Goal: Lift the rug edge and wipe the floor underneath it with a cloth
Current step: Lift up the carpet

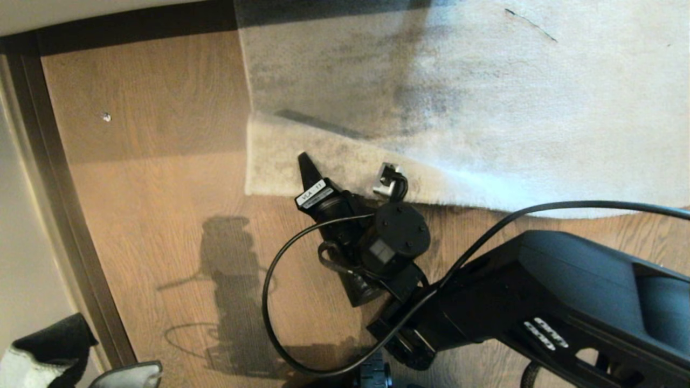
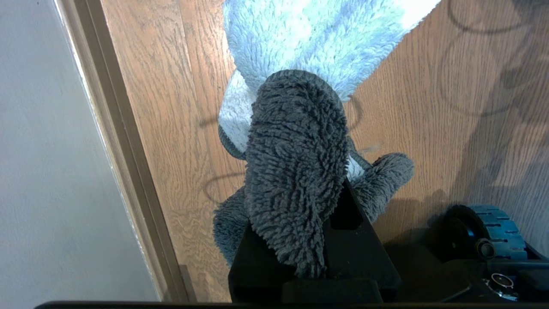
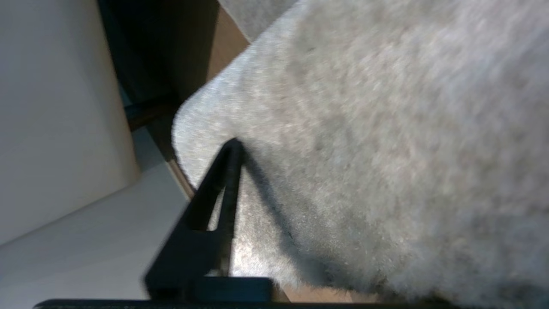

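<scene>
Our right hand (image 1: 345, 178) is half-narrowed astride the rug edge (image 1: 269, 186) near its corner; we should pinch fully before lifting, while the left hand (image 2: 300, 262), parked, holds the cloth (image 2: 296, 171) tight.

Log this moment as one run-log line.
step: grasp rug edge | right gripper: at edge | left gripper: shut on cloth, parked | floor: unwiped

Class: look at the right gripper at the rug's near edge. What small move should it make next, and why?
Probably finish closing, then lift a little. The right gripper has one finger on top of the rug edge, which is raised off the floor. The cloth waits in the shut left gripper.
</scene>
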Controlling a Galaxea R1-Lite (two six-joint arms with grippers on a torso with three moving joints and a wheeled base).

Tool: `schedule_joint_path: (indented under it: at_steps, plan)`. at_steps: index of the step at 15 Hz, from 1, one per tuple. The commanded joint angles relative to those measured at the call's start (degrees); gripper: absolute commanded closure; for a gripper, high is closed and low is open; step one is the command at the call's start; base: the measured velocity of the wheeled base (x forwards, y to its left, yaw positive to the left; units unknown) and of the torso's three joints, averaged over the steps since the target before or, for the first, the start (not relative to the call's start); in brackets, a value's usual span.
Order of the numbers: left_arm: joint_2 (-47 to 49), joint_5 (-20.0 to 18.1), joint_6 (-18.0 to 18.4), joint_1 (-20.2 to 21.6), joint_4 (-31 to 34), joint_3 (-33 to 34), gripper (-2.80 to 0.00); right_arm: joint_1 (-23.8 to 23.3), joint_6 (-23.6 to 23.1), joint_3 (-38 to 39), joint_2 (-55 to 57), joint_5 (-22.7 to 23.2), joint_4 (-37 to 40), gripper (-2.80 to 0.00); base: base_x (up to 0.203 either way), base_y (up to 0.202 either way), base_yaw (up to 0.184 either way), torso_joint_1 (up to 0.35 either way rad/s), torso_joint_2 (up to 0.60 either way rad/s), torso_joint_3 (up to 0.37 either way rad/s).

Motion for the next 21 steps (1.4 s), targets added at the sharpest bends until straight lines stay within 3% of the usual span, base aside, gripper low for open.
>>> schedule_joint_path:
  at_steps: [1, 12, 21]
  plan:
    - [0.0, 0.02, -0.04, -0.01, -0.02, 0.01, 0.0, 0.0, 0.18, 0.28, -0.09, -0.23, -0.76, 0.0, 0.0, 0.0, 0.0, 0.0, 0.0, 0.0]
    - [0.0, 0.02, -0.04, -0.01, -0.02, 0.01, 0.0, 0.35, 0.4, 5.39, -2.25, -0.56, -2.68, 0.0, 0.0, 0.0, 0.0, 0.0, 0.0, 0.0]
    - [0.0, 0.02, -0.04, -0.01, -0.02, 0.01, 0.0, 0.26, 14.53, 14.19, -10.76, -3.52, -2.61, 0.0, 0.0, 0.0, 0.0, 0.0, 0.0, 0.0]
